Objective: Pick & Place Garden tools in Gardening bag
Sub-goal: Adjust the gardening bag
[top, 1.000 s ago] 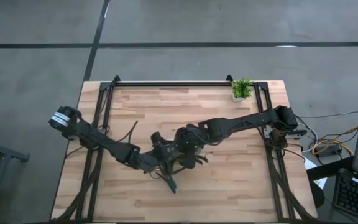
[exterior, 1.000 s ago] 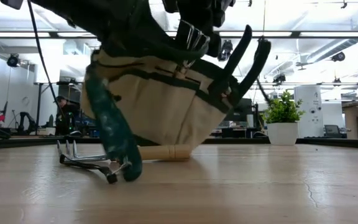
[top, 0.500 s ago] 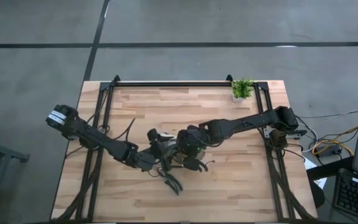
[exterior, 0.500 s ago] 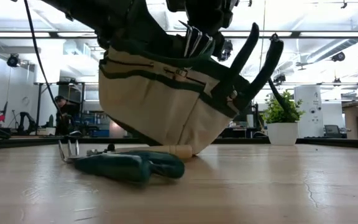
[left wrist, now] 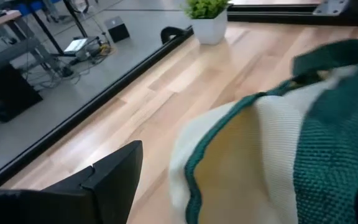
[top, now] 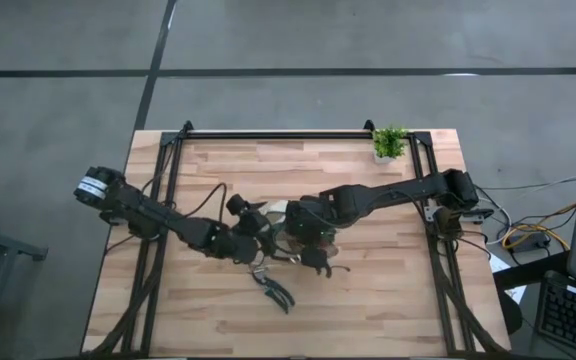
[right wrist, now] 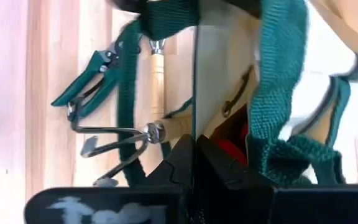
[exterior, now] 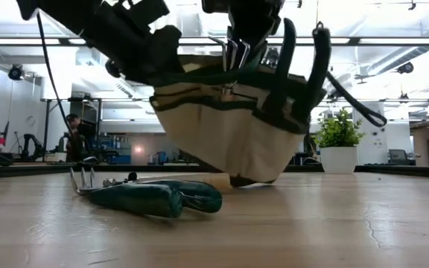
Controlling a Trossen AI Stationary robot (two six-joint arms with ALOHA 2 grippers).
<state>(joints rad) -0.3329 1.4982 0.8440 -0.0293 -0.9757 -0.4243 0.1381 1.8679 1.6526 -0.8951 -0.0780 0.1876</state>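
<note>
The tan gardening bag (exterior: pixel 229 126) with green trim is tilted at mid table, its lowest corner (exterior: pixel 248 177) at table height. My right gripper (exterior: pixel 237 45) is shut on its top rim. My left gripper (top: pixel 258 236) is at the bag's left side, fingers open, and the bag's rim (left wrist: pixel 197 162) lies between them; I cannot tell whether they touch it. A teal-handled pruner (exterior: pixel 155 199) lies flat on the table, also in the high view (top: pixel 273 292). A wooden-handled rake (exterior: pixel 88 181) lies behind it. Something red (right wrist: pixel 229 149) shows inside the bag. My right gripper pinches the bag's green-trimmed top rim (right wrist: pixel 194 124) between its two fingers, from above, pointing down. The wall (right wrist: pixel 195 74) runs edge-on out from the fingers. The bag hangs tilted below the gripper; whether its lowest corner rests on the table, I cannot tell.
A small potted plant (top: pixel 389 143) stands at the table's far right corner. The bag's green handles (exterior: pixel 304 67) stick up and loop beside my right gripper. Bare wood lies toward the near edge and the table's left and right sides.
The pruner stood on end under my left gripper and has fallen flat on the table. My left gripper has gone toward the far edge, to the bag's rim. The bag has swung toward the table's right and tips the other way.
</note>
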